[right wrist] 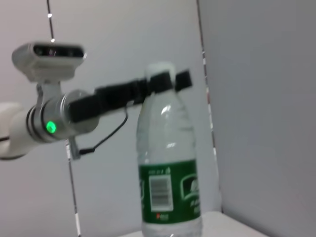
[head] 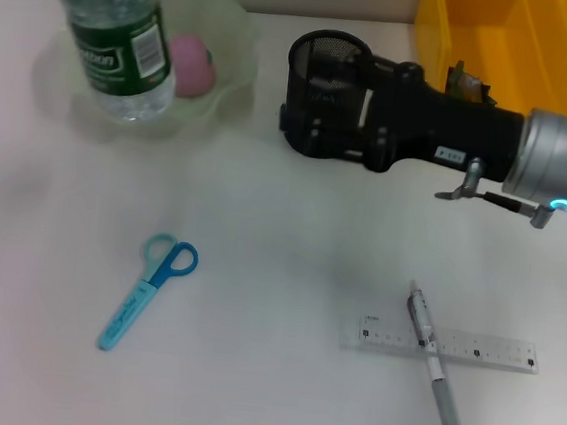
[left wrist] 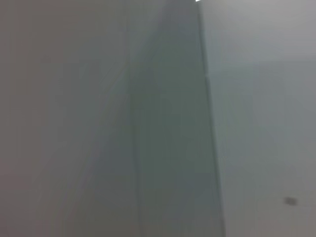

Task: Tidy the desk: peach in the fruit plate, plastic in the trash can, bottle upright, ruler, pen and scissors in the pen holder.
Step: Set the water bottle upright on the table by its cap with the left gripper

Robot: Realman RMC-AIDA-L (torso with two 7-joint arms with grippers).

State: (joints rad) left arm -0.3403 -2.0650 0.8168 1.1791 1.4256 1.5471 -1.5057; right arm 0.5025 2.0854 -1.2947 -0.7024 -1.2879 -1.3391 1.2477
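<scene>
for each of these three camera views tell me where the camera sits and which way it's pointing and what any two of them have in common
Head view: on the robot's head, looking down at the desk, scissors, pen, ruler; the right arm reaches toward the pen holder.
Left wrist view: on the left arm, facing blank, blurred surfaces; no part of the robot shows.
Right wrist view: on the right arm, facing sideways at the upright bottle, with the left gripper at its cap.
Shared: head and right wrist views both show the bottle.
</scene>
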